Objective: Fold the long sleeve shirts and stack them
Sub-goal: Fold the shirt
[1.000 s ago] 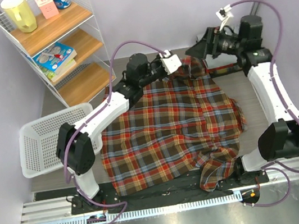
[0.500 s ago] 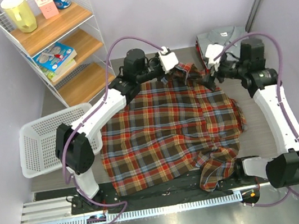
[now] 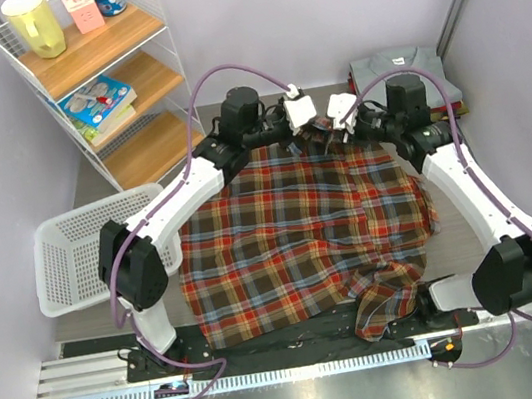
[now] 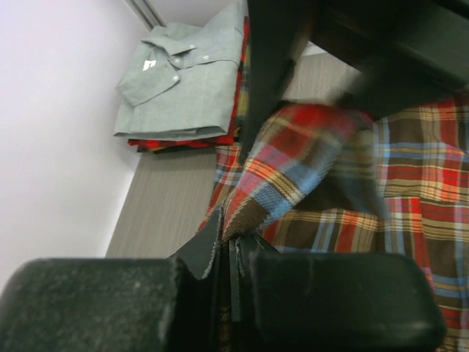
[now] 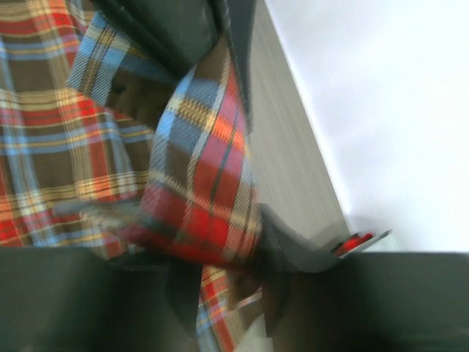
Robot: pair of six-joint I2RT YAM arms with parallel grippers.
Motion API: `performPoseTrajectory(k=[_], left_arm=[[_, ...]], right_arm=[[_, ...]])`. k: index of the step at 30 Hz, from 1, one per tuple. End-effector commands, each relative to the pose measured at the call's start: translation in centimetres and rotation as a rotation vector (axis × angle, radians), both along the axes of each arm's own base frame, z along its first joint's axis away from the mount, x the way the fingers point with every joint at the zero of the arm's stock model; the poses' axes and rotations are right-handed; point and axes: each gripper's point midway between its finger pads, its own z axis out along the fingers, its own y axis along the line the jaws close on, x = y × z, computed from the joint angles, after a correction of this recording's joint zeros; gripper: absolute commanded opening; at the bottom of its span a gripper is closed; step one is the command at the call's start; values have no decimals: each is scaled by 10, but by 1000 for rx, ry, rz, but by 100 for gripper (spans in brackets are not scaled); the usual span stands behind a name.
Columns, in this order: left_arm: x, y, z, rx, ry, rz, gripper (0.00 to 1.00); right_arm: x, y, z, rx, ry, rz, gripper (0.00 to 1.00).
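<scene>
The plaid shirt (image 3: 300,224) lies spread flat over the middle of the desk (image 4: 168,213). It reaches from close to the far edge down to the near edge, where a bunched part sits by the right arm's base. Both arms reach to the shirt's far edge, and their wrists are almost touching there.

The left gripper (image 3: 312,127) is clenched on a fold of the plaid cloth. In the left wrist view the fabric rises out of the tight seam between its fingers (image 4: 212,249), lifted off the desk.

The right gripper (image 3: 338,127) is just beside it, with another raised fold of the same shirt running down between its fingers (image 5: 282,286). That view is blurred, and I cannot tell whether the jaws have pinched the cloth or only stand around it.

In the far right corner of the desk, a folded grey shirt (image 3: 395,68) with a collar and buttons tops a small stack, with red and plaid edges showing beneath it. The stack lies just beyond the plaid shirt's far edge.

A white basket (image 3: 60,242) sits at the left edge of the desk. A wire shelf (image 3: 117,91) stands past the far left corner.
</scene>
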Motion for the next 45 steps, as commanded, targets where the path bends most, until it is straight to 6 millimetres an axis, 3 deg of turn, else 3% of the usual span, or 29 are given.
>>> performPoseTrajectory(k=[1,3,4,5,6,8,9,11,13,14,15,16,17,18,20,21,23,24,27,30,35,45], left_arm=[[-12,7,41,-64,-8,-45,7],[-5,18,39,-55,15,-10,26],[-3,27,34,-39,59,23,49],[5,36,34,-43,89,62,56],[24,60,33,-52,119,117,60],[37,90,19,-33,199,140,70],[53,117,14,-31,222,175,72],[69,146,-20,53,288,210,71],[88,176,-34,137,287,262,69],[92,187,-77,236,361,264,68],[103,193,-70,255,336,276,64],[112,206,-83,304,351,319,63],[116,213,-121,386,418,313,60],[127,216,-116,400,390,326,56],[142,231,-139,476,402,388,55],[149,235,-162,511,423,393,53],[163,246,-168,550,395,444,51],[170,249,-182,569,397,458,49],[185,266,-198,617,375,526,48],[191,280,-211,658,368,561,48],[188,293,-233,746,357,544,51],[193,312,-249,810,339,556,47]], right_arm=[[20,7,51,39,-140,-20,7],[25,5,53,50,-128,-44,1],[29,3,57,62,-120,-73,1],[32,1,59,73,-114,-92,1],[35,-1,63,86,-118,-108,1],[45,-11,70,145,-95,-159,1],[48,-13,73,168,-86,-175,1],[55,-20,80,225,-65,-202,1],[58,-22,89,258,-62,-207,1],[58,-22,91,287,-43,-205,1],[58,-20,92,296,-39,-197,1],[58,-19,92,301,-35,-192,1],[58,-18,93,307,-33,-189,1],[57,-16,92,316,-21,-181,1],[56,-15,92,324,-13,-179,1],[55,-15,92,327,-9,-180,1],[54,-15,91,324,-5,-179,1],[53,-16,90,318,-6,-179,1],[52,-16,86,311,2,-175,1],[52,-16,80,307,18,-178,1],[53,-16,75,300,24,-179,1],[56,-15,72,300,35,-178,1]])
